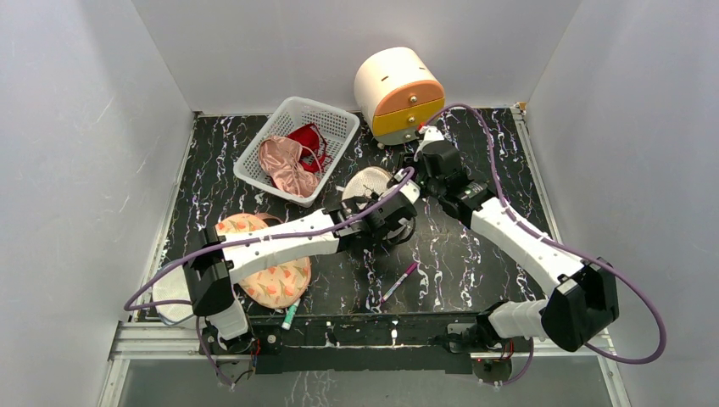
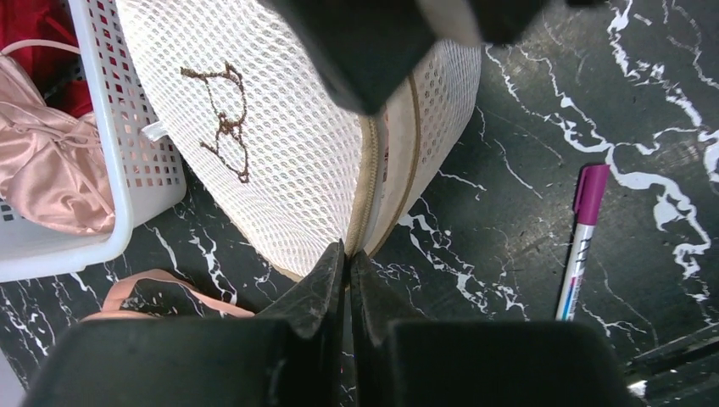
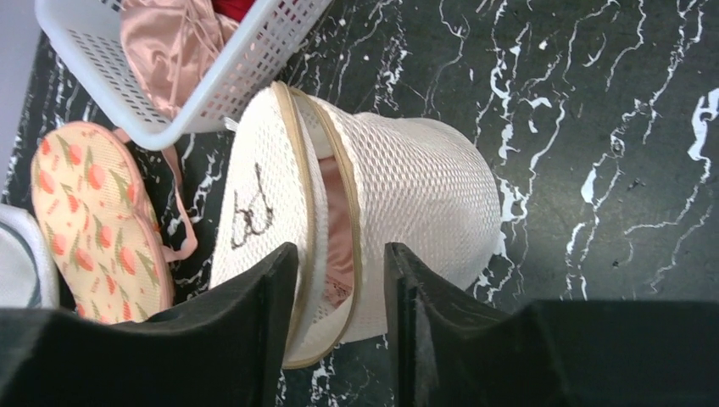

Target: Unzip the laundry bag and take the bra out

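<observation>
The laundry bag (image 1: 365,182), a beige-white mesh drum with a dark bra outline on its face, stands on edge in the middle of the table. In the left wrist view the bag (image 2: 280,153) fills the top, and my left gripper (image 2: 348,252) is shut at its zip seam. My left gripper (image 1: 386,214) sits at the bag's near side. In the right wrist view the bag (image 3: 424,186) is partly unzipped, and pink fabric of the bra (image 3: 339,212) shows in the gap. My right gripper (image 3: 339,263) is open, one finger on each side of the open rim. It (image 1: 409,180) is at the bag's right.
A white lattice basket (image 1: 297,144) with pink and red garments stands behind the bag on the left. A peach floral padded piece (image 1: 271,280) lies under my left arm. A purple-capped pen (image 1: 398,282) lies in front. A cream and orange drum box (image 1: 398,89) stands at the back.
</observation>
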You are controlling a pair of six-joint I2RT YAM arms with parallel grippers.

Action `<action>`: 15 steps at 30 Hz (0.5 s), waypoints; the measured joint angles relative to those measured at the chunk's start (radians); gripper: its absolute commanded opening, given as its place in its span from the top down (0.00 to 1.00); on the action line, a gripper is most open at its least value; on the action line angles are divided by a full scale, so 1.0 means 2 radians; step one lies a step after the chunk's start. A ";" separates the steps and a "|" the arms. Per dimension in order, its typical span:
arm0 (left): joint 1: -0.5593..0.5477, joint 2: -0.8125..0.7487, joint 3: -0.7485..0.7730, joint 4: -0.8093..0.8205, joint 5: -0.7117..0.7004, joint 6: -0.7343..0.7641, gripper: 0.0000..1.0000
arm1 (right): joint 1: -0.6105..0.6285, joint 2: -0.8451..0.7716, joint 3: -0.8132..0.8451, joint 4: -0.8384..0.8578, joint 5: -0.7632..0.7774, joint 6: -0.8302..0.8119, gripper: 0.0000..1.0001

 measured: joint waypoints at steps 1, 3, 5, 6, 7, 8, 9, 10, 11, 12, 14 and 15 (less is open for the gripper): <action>0.001 0.000 0.005 -0.005 0.000 -0.005 1.00 | 0.000 -0.001 0.000 -0.004 0.003 -0.002 0.54; 0.004 0.000 0.016 -0.012 0.003 -0.017 1.00 | 0.000 -0.004 0.002 -0.016 0.007 -0.005 0.49; 0.012 -0.002 0.024 -0.019 0.012 -0.031 1.00 | 0.000 -0.007 0.006 -0.030 0.015 -0.006 0.43; 0.018 -0.003 0.029 -0.023 0.019 -0.040 1.00 | 0.000 -0.009 0.010 -0.038 0.019 -0.006 0.40; 0.025 -0.004 0.033 -0.025 0.029 -0.049 1.00 | 0.000 -0.011 0.014 -0.047 0.024 -0.006 0.36; 0.029 -0.005 0.039 -0.030 0.042 -0.062 1.00 | 0.000 -0.015 0.019 -0.054 0.030 -0.006 0.33; 0.045 -0.007 0.042 -0.031 0.054 -0.064 1.00 | -0.002 -0.019 0.024 -0.060 0.040 -0.005 0.29; 0.053 -0.010 0.047 -0.030 0.068 -0.076 1.00 | -0.006 -0.023 0.027 -0.064 0.043 -0.006 0.26; 0.063 -0.014 0.051 -0.031 0.084 -0.088 1.00 | -0.010 -0.027 0.029 -0.069 0.046 -0.006 0.22; 0.072 -0.017 0.053 -0.031 0.096 -0.097 1.00 | -0.015 -0.034 0.030 -0.074 0.048 -0.006 0.18; 0.097 -0.023 0.056 -0.029 0.130 -0.119 1.00 | -0.028 -0.050 0.031 -0.082 0.051 -0.008 0.13; 0.109 -0.025 0.056 -0.028 0.146 -0.128 1.00 | -0.035 -0.059 0.031 -0.084 0.050 -0.009 0.12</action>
